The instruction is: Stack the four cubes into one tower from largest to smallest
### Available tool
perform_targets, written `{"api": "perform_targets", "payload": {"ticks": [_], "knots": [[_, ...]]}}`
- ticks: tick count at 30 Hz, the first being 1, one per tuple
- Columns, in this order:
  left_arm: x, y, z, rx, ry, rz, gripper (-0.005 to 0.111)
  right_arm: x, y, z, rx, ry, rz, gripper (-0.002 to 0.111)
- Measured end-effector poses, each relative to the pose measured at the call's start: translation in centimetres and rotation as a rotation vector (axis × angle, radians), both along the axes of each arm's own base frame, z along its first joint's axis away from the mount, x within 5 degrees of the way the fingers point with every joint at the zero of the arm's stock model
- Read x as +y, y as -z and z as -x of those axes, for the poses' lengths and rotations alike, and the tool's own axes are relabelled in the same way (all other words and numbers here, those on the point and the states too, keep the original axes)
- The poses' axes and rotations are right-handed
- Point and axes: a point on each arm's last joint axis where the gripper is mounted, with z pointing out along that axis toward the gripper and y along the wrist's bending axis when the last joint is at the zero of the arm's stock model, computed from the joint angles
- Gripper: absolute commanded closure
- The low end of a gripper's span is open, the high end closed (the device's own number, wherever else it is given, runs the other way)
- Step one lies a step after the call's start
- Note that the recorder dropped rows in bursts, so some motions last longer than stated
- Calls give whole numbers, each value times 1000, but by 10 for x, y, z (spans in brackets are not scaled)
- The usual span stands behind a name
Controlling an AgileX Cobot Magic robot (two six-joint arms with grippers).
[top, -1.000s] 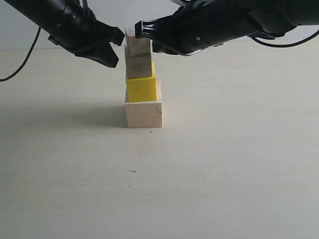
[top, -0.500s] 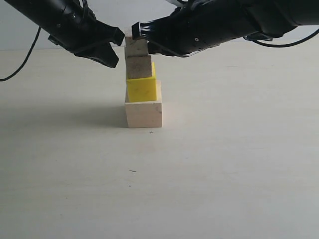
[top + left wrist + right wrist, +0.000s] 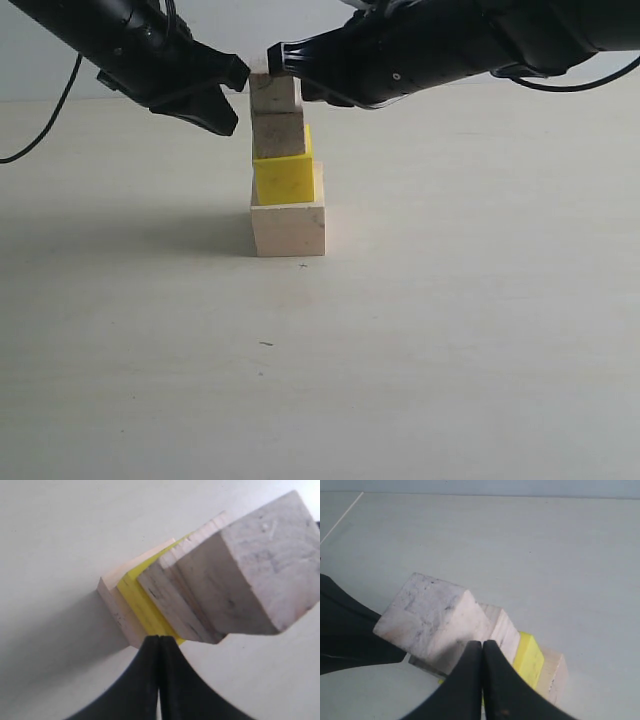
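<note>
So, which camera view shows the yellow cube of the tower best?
The exterior view. There the yellow cube shows a whole side face, sitting on the largest cube and under the third cube. Both wrist views look from above, so the third cube hides all but a narrow yellow strip.

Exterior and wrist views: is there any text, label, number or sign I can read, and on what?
None in any view.
The tower shows only bare wood grain and plain yellow.
The left pincer and right pincer are unmarked black.
The table has small specks, no print.
</note>
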Motion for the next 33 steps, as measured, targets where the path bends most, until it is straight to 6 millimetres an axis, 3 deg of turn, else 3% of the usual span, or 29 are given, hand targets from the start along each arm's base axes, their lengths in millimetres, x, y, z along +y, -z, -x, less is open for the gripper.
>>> {"api": "perform_targets", "payload": {"ticks": [27, 33], "knots": [[0, 0, 0, 2, 1, 0, 107, -1, -2, -3, -30, 23, -4, 108], [0, 0, 0, 3, 2, -1, 107, 3, -17, -8, -61, 14, -33, 108]]}}
